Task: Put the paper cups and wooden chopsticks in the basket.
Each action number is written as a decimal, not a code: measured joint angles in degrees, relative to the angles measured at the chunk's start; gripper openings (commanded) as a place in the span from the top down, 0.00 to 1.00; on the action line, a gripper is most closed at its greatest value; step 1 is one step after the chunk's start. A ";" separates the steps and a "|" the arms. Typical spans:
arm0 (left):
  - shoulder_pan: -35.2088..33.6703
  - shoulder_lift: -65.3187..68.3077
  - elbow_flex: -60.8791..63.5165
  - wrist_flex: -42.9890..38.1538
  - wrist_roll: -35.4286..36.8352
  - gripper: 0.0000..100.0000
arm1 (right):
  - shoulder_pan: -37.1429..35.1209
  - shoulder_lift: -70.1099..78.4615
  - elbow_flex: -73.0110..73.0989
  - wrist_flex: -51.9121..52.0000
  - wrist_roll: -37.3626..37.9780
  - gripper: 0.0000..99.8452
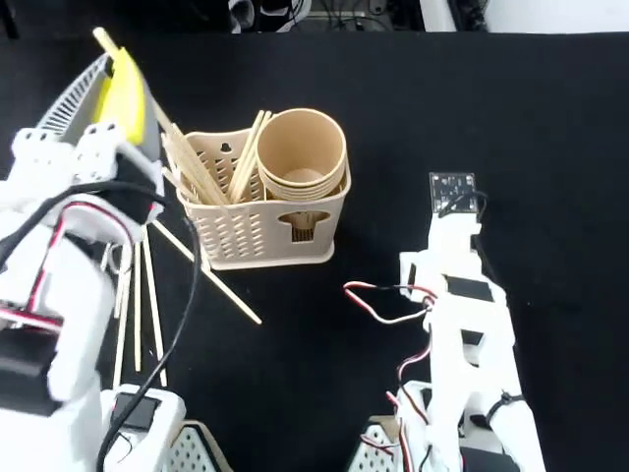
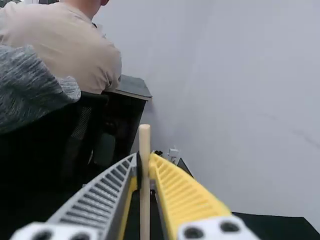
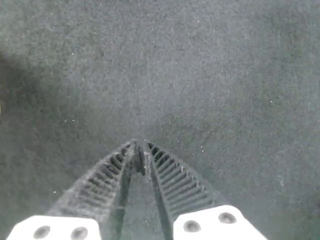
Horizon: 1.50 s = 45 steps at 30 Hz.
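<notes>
Loose chopsticks are laid on the tabletop beside the left arm. The left end effector is raised and clamped on one chopstick, whose long axis is aligned with the fingers. The basket is located just beside it, toward the right arm, with cups and leaning sticks inside; these may obstruct insertion. The right end effector is closed on nothing, well apart.
</notes>
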<state>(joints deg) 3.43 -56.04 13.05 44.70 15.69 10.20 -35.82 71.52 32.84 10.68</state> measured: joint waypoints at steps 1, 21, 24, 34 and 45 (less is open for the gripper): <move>0.00 0.26 1.93 -1.49 0.00 0.97 | 0.00 0.00 0.00 0.00 0.00 0.99; 0.09 1.05 -1.67 -9.41 -9.76 0.97 | 0.00 0.00 0.00 0.00 0.00 0.99; 0.09 2.73 -0.62 -9.41 -12.40 0.97 | 0.00 0.00 0.00 0.00 0.00 0.99; 0.09 5.19 21.45 -28.04 -13.01 0.97 | 0.00 0.00 0.00 0.00 0.00 0.99; 0.70 -9.41 36.40 -25.41 -13.01 0.85 | 0.00 0.00 0.18 -0.79 0.00 0.99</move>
<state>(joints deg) 4.13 -65.45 49.45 19.30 2.68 10.20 -35.82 71.69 32.04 10.68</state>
